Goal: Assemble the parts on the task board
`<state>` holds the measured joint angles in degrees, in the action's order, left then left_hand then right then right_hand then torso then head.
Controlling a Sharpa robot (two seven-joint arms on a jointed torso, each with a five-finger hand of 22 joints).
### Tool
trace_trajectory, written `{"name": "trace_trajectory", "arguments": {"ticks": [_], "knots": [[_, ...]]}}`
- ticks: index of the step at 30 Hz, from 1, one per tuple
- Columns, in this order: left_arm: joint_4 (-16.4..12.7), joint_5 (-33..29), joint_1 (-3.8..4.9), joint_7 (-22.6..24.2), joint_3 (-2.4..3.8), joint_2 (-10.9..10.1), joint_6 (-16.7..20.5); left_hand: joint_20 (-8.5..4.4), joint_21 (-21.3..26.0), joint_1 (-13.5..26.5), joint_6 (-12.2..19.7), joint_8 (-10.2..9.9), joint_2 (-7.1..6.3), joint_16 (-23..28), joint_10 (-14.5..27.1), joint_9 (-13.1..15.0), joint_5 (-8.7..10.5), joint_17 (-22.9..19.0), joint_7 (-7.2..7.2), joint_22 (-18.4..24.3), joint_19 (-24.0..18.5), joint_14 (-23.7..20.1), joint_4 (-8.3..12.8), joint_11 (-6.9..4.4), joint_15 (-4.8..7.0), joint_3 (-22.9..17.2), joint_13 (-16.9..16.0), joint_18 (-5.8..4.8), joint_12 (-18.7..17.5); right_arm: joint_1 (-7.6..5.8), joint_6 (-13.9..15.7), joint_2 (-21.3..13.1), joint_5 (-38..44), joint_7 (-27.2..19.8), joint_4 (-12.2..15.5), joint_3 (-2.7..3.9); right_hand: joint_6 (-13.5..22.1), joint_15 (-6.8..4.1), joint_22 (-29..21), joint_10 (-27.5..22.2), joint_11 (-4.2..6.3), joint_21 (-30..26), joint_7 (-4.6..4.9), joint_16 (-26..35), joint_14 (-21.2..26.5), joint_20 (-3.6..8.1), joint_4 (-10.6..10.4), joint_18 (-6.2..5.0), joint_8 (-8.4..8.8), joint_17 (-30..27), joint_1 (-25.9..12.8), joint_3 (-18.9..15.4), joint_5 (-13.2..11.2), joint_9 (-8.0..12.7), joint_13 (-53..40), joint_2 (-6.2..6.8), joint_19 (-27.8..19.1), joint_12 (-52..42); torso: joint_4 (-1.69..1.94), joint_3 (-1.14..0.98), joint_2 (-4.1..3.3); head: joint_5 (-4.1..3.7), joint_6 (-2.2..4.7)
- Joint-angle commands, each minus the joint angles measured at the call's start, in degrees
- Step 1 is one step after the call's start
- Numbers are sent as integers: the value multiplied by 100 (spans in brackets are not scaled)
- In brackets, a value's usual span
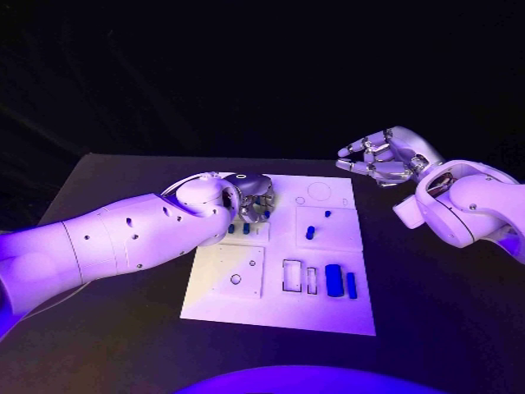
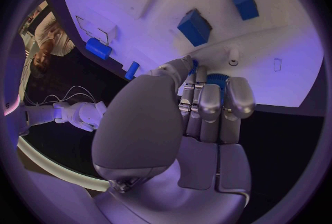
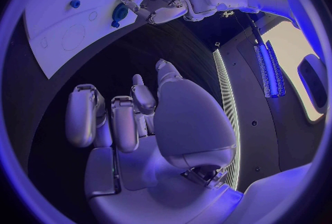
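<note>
A: Working left to right, with the task board (image 1: 221, 305) as landmark. Left hand (image 1: 252, 198) first?

B: It sits over the board's far left part, fingers pointing down onto the plate. In the left wrist view its fingers (image 2: 209, 103) are drawn together around a blue part (image 2: 218, 78) at the tips. The part is mostly covered, so I log it as gripped, with little of it showing.

A: Loose parts near that hand?

B: Two small blue pieces (image 1: 238, 229) lie on the board just on the near side of the hand.

A: Middle of the board?

B: A short blue peg (image 1: 328, 214) and a longer blue piece (image 1: 311, 232) lie on a raised square panel, apart from each other.

A: Near right part of the board?

B: A row of rectangular slots. A wide blue block (image 1: 334, 280) stands there, with a thin blue bar (image 1: 351, 285) just beside it towards the board's right edge.

A: And the right hand (image 1: 385, 158)?

B: Off the board, beyond its far right corner and raised above the black table (image 1: 452, 312). The fingers are loosely curled and apart, and the right wrist view shows nothing in its palm (image 3: 138, 163). Unloaded.
</note>
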<state>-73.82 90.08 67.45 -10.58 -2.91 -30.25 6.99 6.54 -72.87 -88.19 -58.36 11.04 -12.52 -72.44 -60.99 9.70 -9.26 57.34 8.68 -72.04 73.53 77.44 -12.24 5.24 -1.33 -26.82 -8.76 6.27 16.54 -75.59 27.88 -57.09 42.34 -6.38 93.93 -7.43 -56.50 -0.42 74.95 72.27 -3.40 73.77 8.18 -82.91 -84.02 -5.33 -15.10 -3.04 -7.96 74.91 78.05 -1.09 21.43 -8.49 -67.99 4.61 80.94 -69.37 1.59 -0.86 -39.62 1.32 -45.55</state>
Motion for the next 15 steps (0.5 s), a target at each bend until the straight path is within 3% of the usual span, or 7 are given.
{"name": "trace_trajectory", "arguments": {"ticks": [1,10,15], "knots": [[2,-80,-16,83,-4,23,-147,15,-22,2,-23,-24,22,-27,-43,-6,30,13,3,-11,44,42,4,9,15,-29,7,-96,-43,3,-36,2,47,-54,13,1,24,-35,519,-7,0,-11,-4,20,-343,-12,-2,-88,-19,539,-35,-35,18,2,-5,-28,-34,4,-1,-3,-3,2,-2],[-11,-116,-19,72,-4,29,-183,14,-88,38,-37,-115,19,-79,-122,-47,29,27,25,-84,92,73,41,19,14,-99,44,-113,-133,3,-35,0,47,-52,19,1,19,-35,521,1,1,-8,-5,19,-344,-11,-2,-87,-24,540,-32,-35,26,1,-13,-32,-31,-5,-3,0,-2,18,-9],[-8,-121,-19,33,-4,19,-96,-12,-264,-18,-211,-113,100,-170,-306,-48,30,107,1,-262,252,164,150,-23,51,-226,47,-157,-179,3,-32,-1,47,-52,19,1,16,-36,520,2,2,-11,-6,18,-344,-11,-2,-88,-26,543,-31,-35,29,1,-13,-34,-32,-6,0,-1,4,5,-12]]}}
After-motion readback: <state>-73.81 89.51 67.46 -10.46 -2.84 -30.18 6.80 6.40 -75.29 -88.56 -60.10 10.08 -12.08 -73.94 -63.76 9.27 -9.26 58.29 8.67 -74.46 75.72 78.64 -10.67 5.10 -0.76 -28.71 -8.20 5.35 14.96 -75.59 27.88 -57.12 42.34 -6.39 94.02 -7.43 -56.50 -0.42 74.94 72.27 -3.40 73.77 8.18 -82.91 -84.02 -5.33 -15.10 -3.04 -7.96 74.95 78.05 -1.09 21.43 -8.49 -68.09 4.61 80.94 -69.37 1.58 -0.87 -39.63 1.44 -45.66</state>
